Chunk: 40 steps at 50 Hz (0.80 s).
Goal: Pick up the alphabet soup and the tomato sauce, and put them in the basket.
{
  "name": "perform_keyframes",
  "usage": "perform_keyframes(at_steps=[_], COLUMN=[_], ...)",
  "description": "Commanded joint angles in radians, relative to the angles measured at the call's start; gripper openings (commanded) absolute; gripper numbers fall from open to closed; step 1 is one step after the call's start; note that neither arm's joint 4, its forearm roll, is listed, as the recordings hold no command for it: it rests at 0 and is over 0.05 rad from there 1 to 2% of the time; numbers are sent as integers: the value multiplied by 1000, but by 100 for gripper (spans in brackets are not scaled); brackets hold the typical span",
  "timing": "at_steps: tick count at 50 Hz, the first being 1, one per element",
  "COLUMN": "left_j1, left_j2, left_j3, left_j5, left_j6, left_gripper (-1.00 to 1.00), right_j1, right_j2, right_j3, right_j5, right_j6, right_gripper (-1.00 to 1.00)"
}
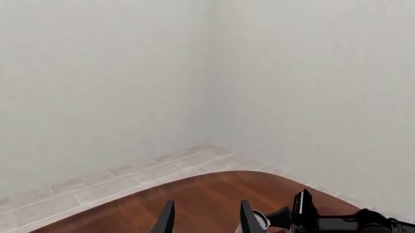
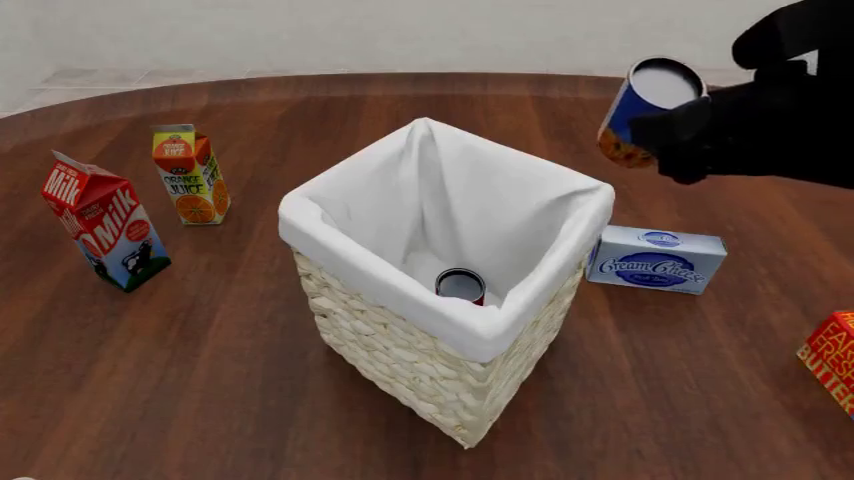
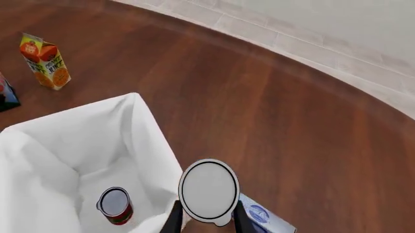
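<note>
Right gripper (image 3: 205, 219) is clamping the alphabet soup can (image 2: 643, 110) tilted in the air, off the wicker basket's (image 2: 400, 370) far-right corner, toward the table's (image 2: 200, 380) far-right edge. Tomato sauce can (image 2: 461, 285) is sitting upright inside the basket. Left gripper (image 1: 206, 219) is hanging empty, fingers spread.

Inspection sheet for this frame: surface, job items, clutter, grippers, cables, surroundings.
Surface: round wooden table, brown.
Job's things: tomato sauce upright inside the basket; alphabet soup held tilted in the air, up and right of the basket.
Clutter: milk carton, orange juice carton, cream cheese box, red box at the right edge.
Grippers: right gripper shut on the alphabet soup; left gripper open, empty.
Cables: nothing seen.
Surroundings: white walls, pale tiled floor.
</note>
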Motion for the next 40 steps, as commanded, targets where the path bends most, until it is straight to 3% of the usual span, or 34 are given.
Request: perform_keyframes(at_steps=[1, 40], left_j1=[-2, -4], left_j2=[-1, -8], left_j3=[-2, 11], left_j5=[2, -5], left_j6=[0, -8], left_gripper=[100, 100], right_j1=[60, 266], right_j2=[51, 237], right_j3=[-40, -140], right_j5=[-23, -21], right_j6=[14, -4], right_gripper=[-100, -100])
